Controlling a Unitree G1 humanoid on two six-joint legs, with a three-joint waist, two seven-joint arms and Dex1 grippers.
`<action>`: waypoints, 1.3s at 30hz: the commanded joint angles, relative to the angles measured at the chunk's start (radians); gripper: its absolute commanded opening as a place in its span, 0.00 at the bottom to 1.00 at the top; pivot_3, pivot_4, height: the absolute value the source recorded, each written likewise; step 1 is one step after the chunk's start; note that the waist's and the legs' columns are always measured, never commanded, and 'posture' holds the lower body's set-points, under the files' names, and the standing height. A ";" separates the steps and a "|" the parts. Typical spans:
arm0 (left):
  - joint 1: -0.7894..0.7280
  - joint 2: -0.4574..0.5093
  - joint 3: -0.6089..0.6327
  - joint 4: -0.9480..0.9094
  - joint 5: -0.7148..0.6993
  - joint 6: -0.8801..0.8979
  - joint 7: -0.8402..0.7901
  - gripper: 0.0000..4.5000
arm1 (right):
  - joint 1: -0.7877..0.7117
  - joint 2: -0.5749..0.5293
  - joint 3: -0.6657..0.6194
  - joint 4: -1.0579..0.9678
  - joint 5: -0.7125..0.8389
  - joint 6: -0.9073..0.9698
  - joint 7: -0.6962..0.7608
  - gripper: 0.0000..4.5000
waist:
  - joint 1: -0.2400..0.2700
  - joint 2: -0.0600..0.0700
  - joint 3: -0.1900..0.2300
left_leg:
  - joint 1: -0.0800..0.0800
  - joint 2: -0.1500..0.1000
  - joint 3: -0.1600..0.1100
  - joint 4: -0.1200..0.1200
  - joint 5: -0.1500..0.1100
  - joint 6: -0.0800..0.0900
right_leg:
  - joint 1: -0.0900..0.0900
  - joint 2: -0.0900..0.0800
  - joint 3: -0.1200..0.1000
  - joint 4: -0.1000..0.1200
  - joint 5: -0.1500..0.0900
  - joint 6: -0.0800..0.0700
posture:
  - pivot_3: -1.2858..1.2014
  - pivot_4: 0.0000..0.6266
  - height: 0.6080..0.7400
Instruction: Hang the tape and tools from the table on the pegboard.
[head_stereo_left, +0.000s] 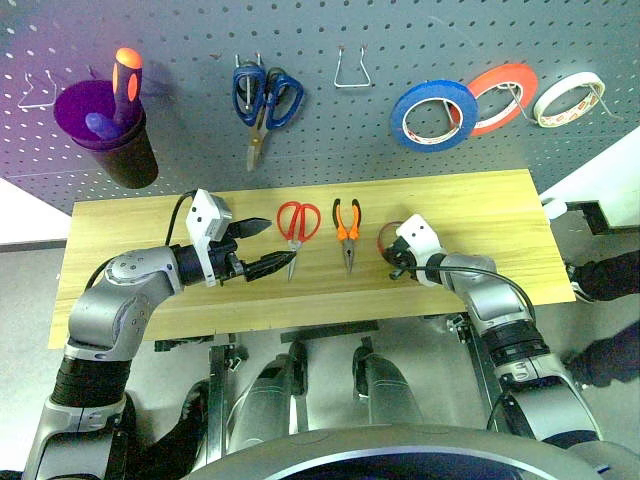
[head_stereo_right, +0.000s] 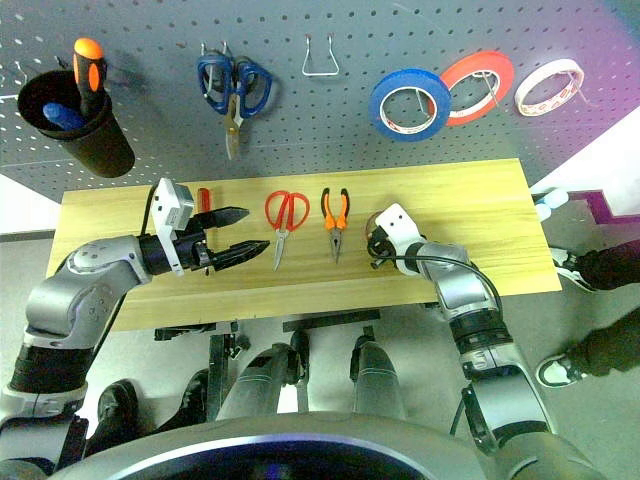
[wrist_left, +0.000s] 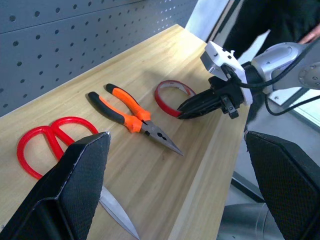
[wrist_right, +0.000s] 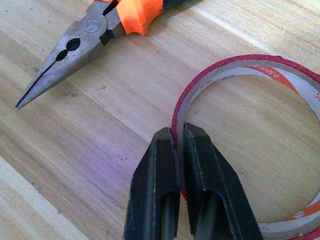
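A slim dark red tape (wrist_right: 240, 62) ring lies on the light wood table (head_stereo_left: 480, 230), right of centre. My right gripper (wrist_right: 179, 131) is shut on the ring's near wall, one finger inside and one outside; it also shows in the left wrist view (wrist_left: 181, 114). Left of the tape lie the orange-and-black pliers (head_stereo_left: 347, 225) and the red-handled scissors (head_stereo_left: 297, 222). My left gripper (head_stereo_left: 278, 244) hovers open and empty just left of the scissors. A small red-handled screwdriver (head_stereo_right: 203, 200) lies behind it. The dark grey pegboard (head_stereo_left: 400, 40) rises behind the table.
On the pegboard hang blue-handled scissors (head_stereo_left: 265, 100), a blue roll (head_stereo_left: 432, 115), an orange-red roll (head_stereo_left: 500, 98) and a white roll (head_stereo_left: 568, 98). A black cup (head_stereo_left: 110, 130) holds an orange-and-black screwdriver. A bare wire hook (head_stereo_left: 352, 70) hangs between the scissors and the rolls. A person's feet (head_stereo_right: 590, 265) stand right of the table.
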 joint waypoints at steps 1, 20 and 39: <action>-0.003 -0.004 0.020 -0.010 -0.004 -0.030 -0.001 1.00 | 0.037 -0.001 -0.024 -0.049 0.034 0.020 0.013 0.01 | 0.004 0.000 0.000 | 0.000 0.000 0.000 0.000 0.000 0.000 | 0.000 0.000 0.000 0.000 0.000 0.000 | 0.47 0.65 0.87; -0.078 -0.023 0.016 0.034 -0.018 -0.072 -0.034 1.00 | 0.197 0.055 -0.309 -0.297 0.265 0.023 -0.106 0.01 | 0.013 -0.001 -0.004 | 0.000 0.000 0.000 -0.002 0.004 -0.007 | 0.000 0.001 -0.002 0.000 0.001 0.001 | 0.46 0.48 0.87; -0.120 -0.067 0.038 -0.050 -0.122 -0.019 0.018 1.00 | 0.174 0.031 -0.442 -0.288 0.343 -0.188 -0.169 0.01 | 0.011 -0.001 -0.063 | 0.000 -0.001 0.002 0.001 0.005 -0.007 | 0.001 0.002 -0.003 0.002 0.003 0.002 | 0.44 0.33 0.87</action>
